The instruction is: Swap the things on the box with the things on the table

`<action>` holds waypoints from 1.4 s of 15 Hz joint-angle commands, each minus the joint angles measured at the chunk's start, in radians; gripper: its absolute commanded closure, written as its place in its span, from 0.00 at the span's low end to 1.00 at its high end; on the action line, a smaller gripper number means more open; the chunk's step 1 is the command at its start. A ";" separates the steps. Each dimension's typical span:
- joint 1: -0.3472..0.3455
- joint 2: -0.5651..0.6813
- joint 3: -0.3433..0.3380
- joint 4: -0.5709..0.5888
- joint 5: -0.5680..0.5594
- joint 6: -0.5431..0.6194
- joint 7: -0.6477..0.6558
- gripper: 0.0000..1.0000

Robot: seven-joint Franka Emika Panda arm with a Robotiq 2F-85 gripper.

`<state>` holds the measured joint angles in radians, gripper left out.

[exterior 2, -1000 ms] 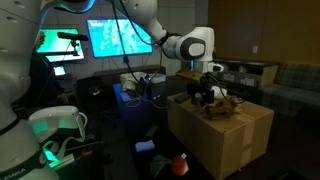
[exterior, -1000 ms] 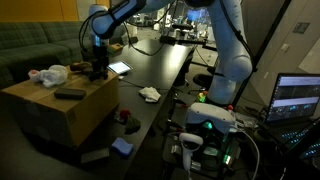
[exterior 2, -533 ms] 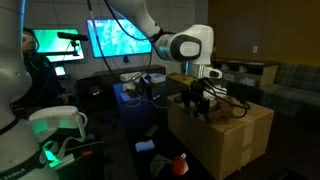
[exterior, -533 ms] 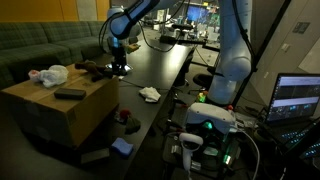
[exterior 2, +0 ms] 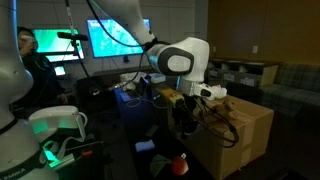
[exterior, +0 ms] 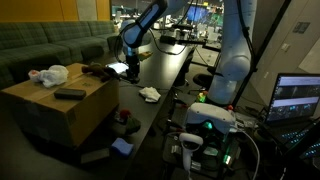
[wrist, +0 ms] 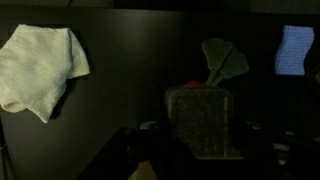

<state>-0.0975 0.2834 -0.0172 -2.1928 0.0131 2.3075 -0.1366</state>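
Black table (exterior: 168,62), pincer (exterior: 129,68) at its edge pinching grey block (wrist: 205,122); white cloth (wrist: 40,65) apart.

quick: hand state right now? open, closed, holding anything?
Hand: closed partway on a greyish block; what the block is cannot be told.

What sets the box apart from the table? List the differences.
Colour: the box is brown cardboard; the table is glossy black.
Shape: the box is roughly cubic; the table runs much longer.
Load: the box carries a white bundle and a dark flat item; the table carries a white cloth.
Both have flat tops but the box's is higher.
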 commanded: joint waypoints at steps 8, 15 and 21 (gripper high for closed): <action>-0.015 0.045 0.004 -0.065 0.080 0.060 -0.064 0.66; -0.032 0.216 0.001 -0.077 0.082 0.208 -0.028 0.66; -0.075 0.400 0.003 0.008 0.088 0.314 0.013 0.66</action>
<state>-0.1502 0.6004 -0.0175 -2.2511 0.0742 2.5920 -0.1392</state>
